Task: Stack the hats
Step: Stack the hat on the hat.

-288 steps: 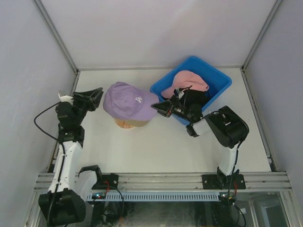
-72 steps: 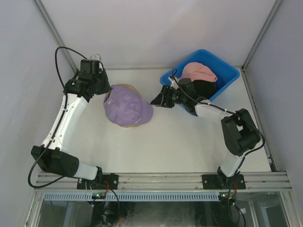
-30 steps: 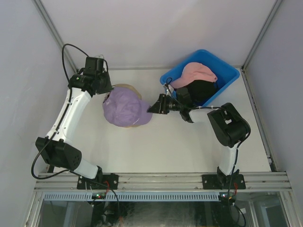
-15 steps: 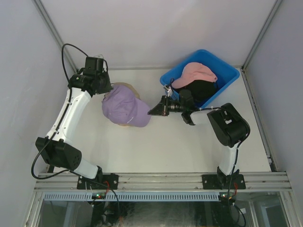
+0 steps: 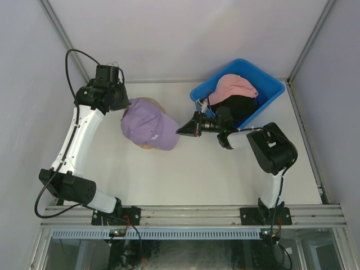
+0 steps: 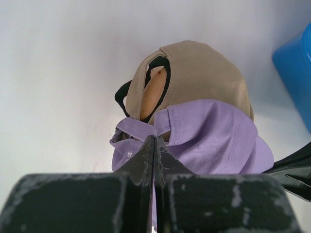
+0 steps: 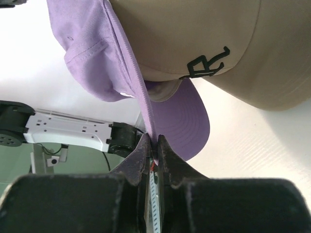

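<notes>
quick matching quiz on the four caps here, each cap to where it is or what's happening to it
Caps:
1. purple cap
2. tan cap
3. pink cap
4. black cap

Places or states:
a. in the blue bin, under another cap
b. uppermost cap in the blue bin
c. outside the bin, partly covered by another cap
d. brim pinched by the right gripper

Pairs: 1-d, 2-c, 3-b, 4-a
</notes>
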Tool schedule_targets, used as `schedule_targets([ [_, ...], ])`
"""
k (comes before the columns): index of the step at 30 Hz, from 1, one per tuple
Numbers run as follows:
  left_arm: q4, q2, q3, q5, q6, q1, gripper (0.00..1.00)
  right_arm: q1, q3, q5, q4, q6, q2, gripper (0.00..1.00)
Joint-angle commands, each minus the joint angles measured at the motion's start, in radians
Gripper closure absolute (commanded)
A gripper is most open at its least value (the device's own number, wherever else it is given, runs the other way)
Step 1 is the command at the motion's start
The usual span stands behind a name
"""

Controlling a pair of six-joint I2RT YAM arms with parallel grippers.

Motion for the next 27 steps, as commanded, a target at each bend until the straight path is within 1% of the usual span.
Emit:
schedule_targets([
  [1, -0.014, -0.063, 0.071, -0.014, -0.019, -0.01, 1.0, -0.012, -0.025, 0.008, 0.138, 0.12, -0.022, 1.0],
  [5, -0.022, -0.055, 0.093, -0.008, -0.036, -0.016, 1.0, -0.026, -0.045, -0.003, 0.233, 0.224, -0.006, 1.0],
  [10, -0.081, -0.008, 0.186, -0.017, -0.035, -0.034, 1.0, -0.04, -0.062, -0.019, 0.326, 0.318, 0.01, 1.0],
  [16, -0.14, 0.041, 0.281, -0.026, -0.037, -0.04, 1.0, -0.046, -0.063, -0.03, 0.284, 0.328, 0.007, 1.0],
  [19, -0.152, 0.062, 0.288, -0.03, -0.039, -0.04, 1.0, -0.05, -0.059, -0.028, 0.257, 0.33, 0.022, 1.0],
  [27, -0.166, 0.109, 0.305, -0.034, -0.041, -0.042, 1.0, -0.08, -0.055, -0.033, 0.254, 0.374, 0.057, 1.0],
])
